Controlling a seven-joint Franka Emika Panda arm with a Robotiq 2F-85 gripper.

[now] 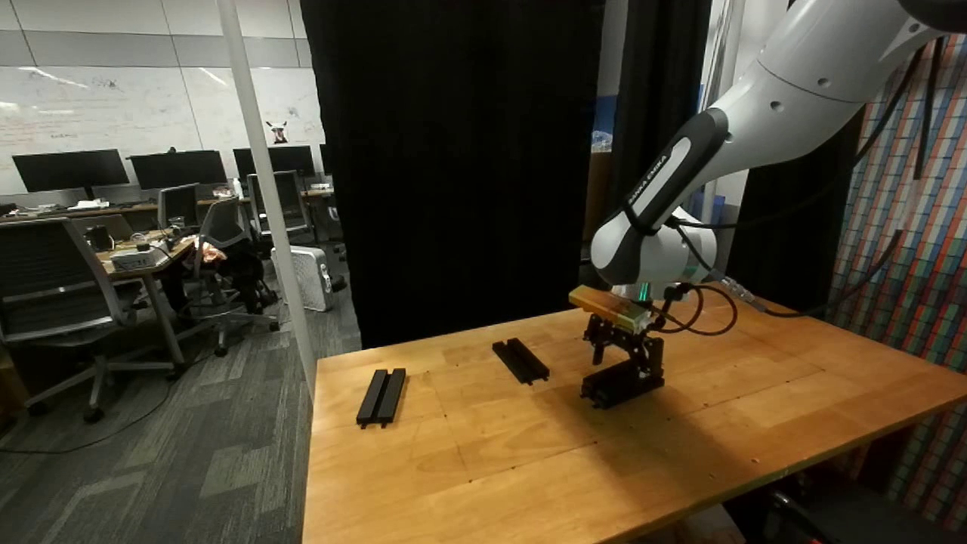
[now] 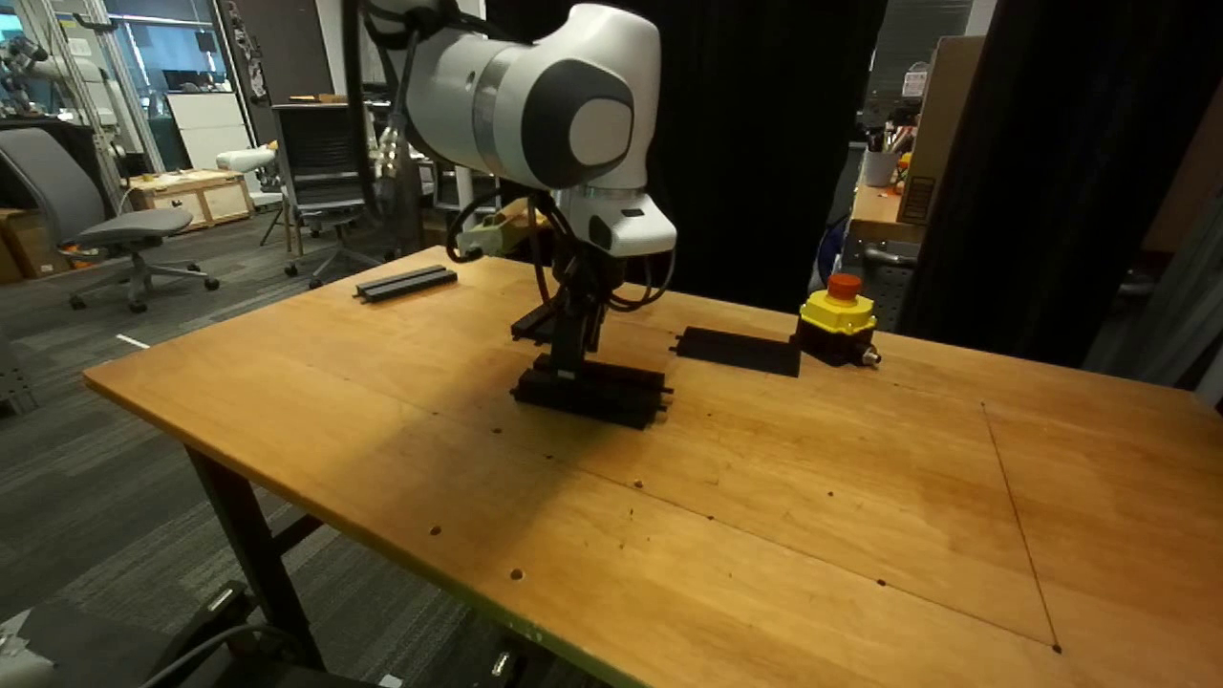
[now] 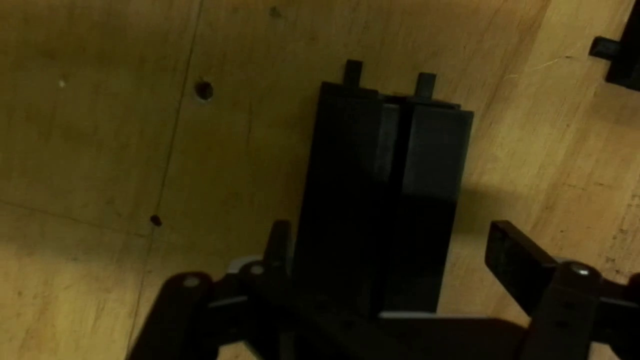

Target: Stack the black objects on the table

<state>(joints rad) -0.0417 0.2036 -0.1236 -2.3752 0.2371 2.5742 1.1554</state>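
On the wooden table (image 1: 483,446) a grooved black object (image 3: 345,175) with two short pegs lies under my gripper (image 3: 393,250). It looks layered, as if one bar rests on another, but I cannot tell how many. My gripper stands open, one finger close along the object's left edge, the other apart from its right edge. More black objects lie flat: one at the table's far corner (image 1: 381,397), one between (image 1: 521,360), and one near the emergency button (image 2: 736,351). A corner of a black object (image 3: 627,57) shows at the upper right of the wrist view.
A yellow-and-red emergency button (image 2: 838,320) stands beside a black object near the table's back edge. Cables (image 1: 710,310) loop from the wrist close above the tabletop. Black curtains (image 1: 461,166) hang behind the table.
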